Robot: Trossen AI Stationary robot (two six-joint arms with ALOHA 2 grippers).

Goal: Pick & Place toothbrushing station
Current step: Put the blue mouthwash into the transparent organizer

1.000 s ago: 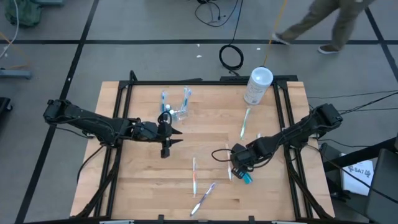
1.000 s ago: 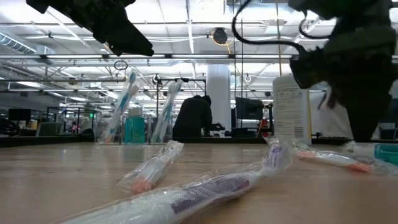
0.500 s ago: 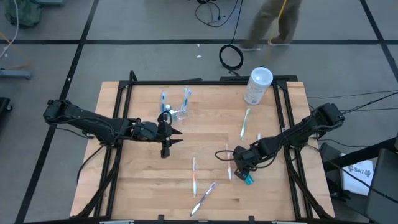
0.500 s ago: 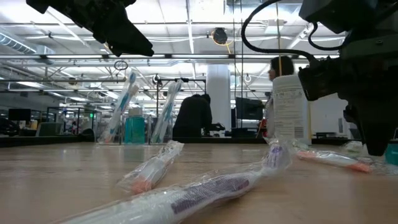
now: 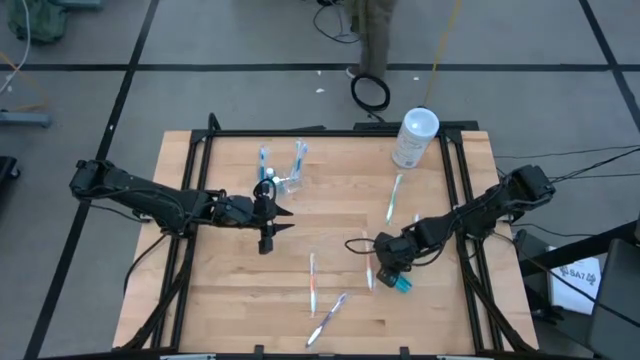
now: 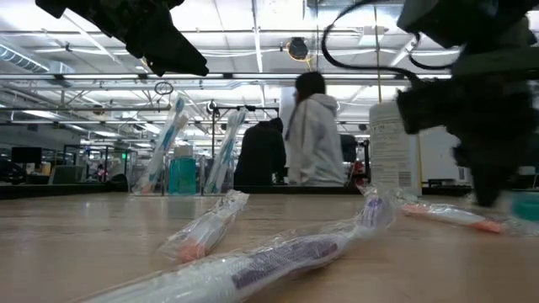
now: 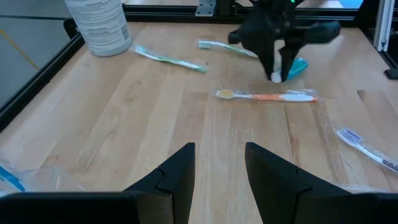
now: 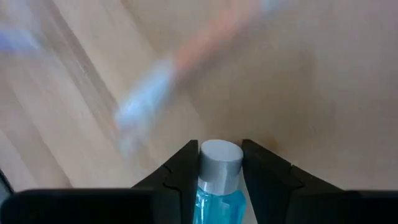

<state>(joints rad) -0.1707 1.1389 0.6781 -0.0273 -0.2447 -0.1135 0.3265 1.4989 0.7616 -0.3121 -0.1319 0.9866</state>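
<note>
1. Table [image 5: 230,300]: pale wood boards with visible grain, edged by a black metal frame.
2. Clear cup [image 5: 290,183]: small, see-through plastic, standing near the far-left part of the table with toothbrushes upright in it. In the low view the cup [image 6: 181,175] shows teal contents and two wrapped brushes leaning out.
3. White canister [image 5: 415,138]: a cylinder with a round lid, at the far right edge of the table. The left wrist view shows printed text on its side [image 7: 98,25].
4. Right gripper [image 5: 393,277]: low over the right half of the table. The right wrist view shows its two dark fingers closed against a small blue bottle [image 8: 217,186] with a grey round cap; the high view shows only the bottle's teal end [image 5: 401,286].
5. Left gripper [image 5: 272,222]: held above the table left of centre, just in front of the cup. Its fingers [image 7: 180,180] stand apart with nothing between them.
6. Loose toothbrushes: an orange-handled one [image 7: 267,95] lies flat just beside the right gripper; a green one [image 5: 394,198] lies nearer the canister. The low view shows crinkled clear wrapping on a wrapped brush [image 6: 253,265] in the foreground.
7. A person in a light hooded top [image 6: 313,139] shows beyond the table in the low view.
</note>
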